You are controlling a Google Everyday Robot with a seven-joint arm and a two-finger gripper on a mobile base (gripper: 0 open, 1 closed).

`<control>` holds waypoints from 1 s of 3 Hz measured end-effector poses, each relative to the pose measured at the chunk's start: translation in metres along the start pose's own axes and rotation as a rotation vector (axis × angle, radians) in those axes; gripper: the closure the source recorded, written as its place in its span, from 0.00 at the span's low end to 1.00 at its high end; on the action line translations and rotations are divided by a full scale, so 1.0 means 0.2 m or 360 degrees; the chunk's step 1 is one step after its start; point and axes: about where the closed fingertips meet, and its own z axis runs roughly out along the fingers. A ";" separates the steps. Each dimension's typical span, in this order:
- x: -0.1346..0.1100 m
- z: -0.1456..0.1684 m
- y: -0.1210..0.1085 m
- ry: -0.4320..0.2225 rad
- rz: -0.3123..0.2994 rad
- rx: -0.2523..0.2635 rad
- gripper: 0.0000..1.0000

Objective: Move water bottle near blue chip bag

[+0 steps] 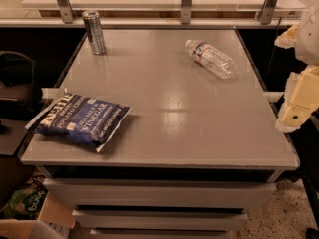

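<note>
The water bottle (212, 59) lies on its side at the far right of the grey tabletop (169, 108), with its white cap pointing to the back left. The blue chip bag (79, 118) lies flat at the near left corner and hangs slightly over the left edge. My gripper (298, 101) is a cream-coloured shape at the right edge of the view, beyond the table's right side and nearer than the bottle. It touches nothing on the table. The bottle and the bag are far apart, on opposite sides of the table.
A slim silver can (93, 31) stands upright at the far left corner. A white rail with metal posts (187, 4) runs behind the table. Drawers (159, 193) sit under the top. A cardboard box with a green bag (22, 208) is on the floor at lower left.
</note>
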 end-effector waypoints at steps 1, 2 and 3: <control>0.00 0.00 0.00 0.0000 0.0000 0.0000 0.00; -0.02 0.01 -0.04 -0.0018 0.0058 0.0000 0.00; -0.06 0.13 -0.18 -0.0036 0.0117 -0.0020 0.00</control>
